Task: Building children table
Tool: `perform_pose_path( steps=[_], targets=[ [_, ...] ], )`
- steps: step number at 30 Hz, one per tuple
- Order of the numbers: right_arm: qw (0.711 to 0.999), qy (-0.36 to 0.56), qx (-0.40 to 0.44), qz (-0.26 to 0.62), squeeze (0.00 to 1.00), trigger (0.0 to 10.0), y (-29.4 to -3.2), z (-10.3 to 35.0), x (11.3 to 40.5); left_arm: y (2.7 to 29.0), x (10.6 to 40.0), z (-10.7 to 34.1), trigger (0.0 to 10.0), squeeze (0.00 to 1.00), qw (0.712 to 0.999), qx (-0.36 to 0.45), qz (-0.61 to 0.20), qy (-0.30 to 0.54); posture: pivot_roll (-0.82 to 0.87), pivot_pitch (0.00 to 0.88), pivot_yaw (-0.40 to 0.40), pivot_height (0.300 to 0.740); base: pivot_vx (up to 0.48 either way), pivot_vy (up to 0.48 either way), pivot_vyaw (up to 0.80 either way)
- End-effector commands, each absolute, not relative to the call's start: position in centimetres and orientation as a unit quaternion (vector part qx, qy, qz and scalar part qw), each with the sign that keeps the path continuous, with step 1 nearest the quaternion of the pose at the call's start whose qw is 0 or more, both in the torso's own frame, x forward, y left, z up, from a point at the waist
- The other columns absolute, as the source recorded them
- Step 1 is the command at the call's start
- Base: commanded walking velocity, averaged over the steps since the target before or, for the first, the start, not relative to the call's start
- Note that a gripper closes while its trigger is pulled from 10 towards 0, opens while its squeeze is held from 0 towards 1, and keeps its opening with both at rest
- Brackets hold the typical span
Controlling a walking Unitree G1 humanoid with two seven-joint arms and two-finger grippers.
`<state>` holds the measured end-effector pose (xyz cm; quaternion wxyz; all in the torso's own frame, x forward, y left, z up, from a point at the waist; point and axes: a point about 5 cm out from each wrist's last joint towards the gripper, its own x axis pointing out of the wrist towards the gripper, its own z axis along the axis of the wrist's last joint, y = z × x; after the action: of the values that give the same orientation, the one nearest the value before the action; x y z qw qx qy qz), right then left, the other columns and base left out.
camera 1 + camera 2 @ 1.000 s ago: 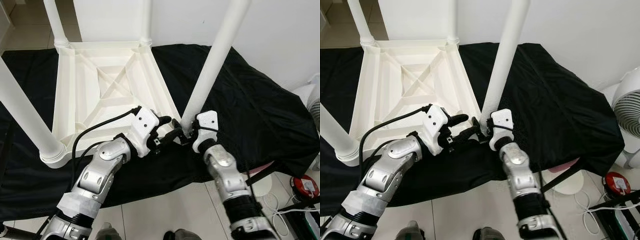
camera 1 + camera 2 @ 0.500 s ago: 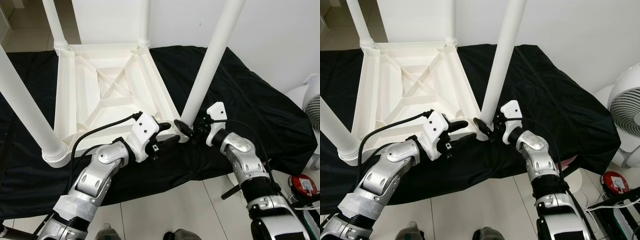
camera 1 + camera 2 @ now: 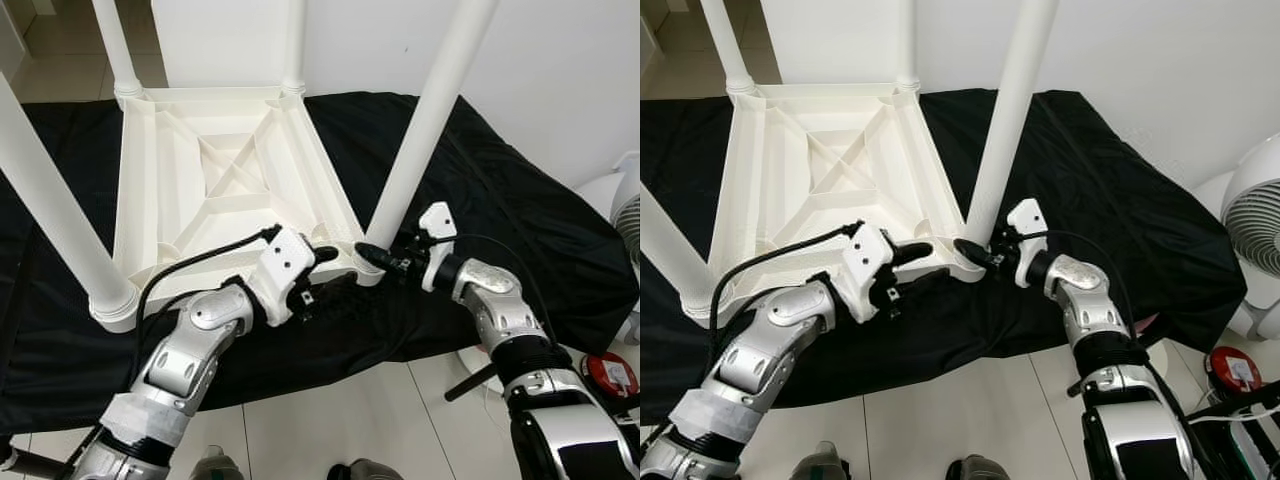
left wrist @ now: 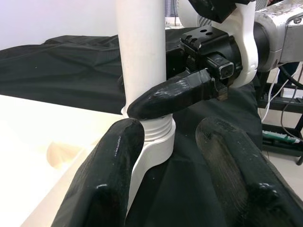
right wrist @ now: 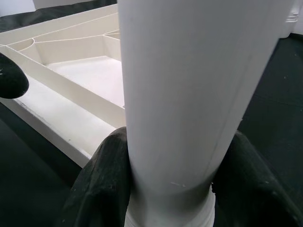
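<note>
Because the white table lies upside down on the black-draped worktop, the right pincer clasps the near leg at its base while the left pincer, fingers spread, hovers by the corner.

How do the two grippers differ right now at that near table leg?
The right gripper is shut on the white leg just above its base; the left gripper is open, held just short of the socket corner. The right reaches from the side, the left from the front. Both are at one corner.
</note>
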<state>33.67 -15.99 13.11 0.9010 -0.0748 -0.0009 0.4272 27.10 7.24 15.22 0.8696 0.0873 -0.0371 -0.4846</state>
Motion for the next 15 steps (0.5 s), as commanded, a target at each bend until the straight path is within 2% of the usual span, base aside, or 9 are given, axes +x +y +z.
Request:
perform_pose_path(
  steps=[1,2,3,7,9,15],
  targets=[
    [0.907,0.0,-0.077,0.413,0.0,0.0,-16.7,12.9,33.4,6.9,26.7,15.2,10.0,0.0,0.856,0.088,-0.508,-0.033,0.09,0.0,-0.085,0.74,0.0,0.0,0.0],
    [0.907,0.0,-0.077,0.413,0.0,0.0,-16.7,12.9,33.4,6.9,26.7,15.2,10.0,0.0,0.856,0.088,-0.508,-0.033,0.09,0.0,-0.085,0.74,0.0,0.0,0.0],
    [0.911,-0.002,-0.067,0.407,0.0,10.0,-16.5,12.8,33.3,6.9,26.7,15.2,10.0,0.0,0.856,0.088,-0.508,-0.033,0.09,0.002,-0.084,0.74,0.0,0.0,0.0],
    [0.917,-0.009,-0.054,0.396,0.0,10.0,-16.1,12.6,33.2,6.9,26.6,15.2,10.0,0.0,0.856,0.088,-0.508,-0.032,0.08,0.004,-0.086,0.74,0.0,0.0,0.0],
    [0.941,-0.031,-0.045,0.334,0.0,10.0,-15.4,13.0,33.4,6.8,26.5,15.1,10.0,0.0,0.856,0.086,-0.509,-0.031,0.08,0.007,-0.085,0.74,0.0,0.0,0.0],
    [0.965,-0.047,-0.038,0.254,0.0,10.0,-14.7,13.4,33.2,6.7,26.6,15.1,10.0,0.0,0.855,0.087,-0.511,-0.03,0.08,0.007,-0.087,0.74,0.0,0.0,0.0]
  ],
)
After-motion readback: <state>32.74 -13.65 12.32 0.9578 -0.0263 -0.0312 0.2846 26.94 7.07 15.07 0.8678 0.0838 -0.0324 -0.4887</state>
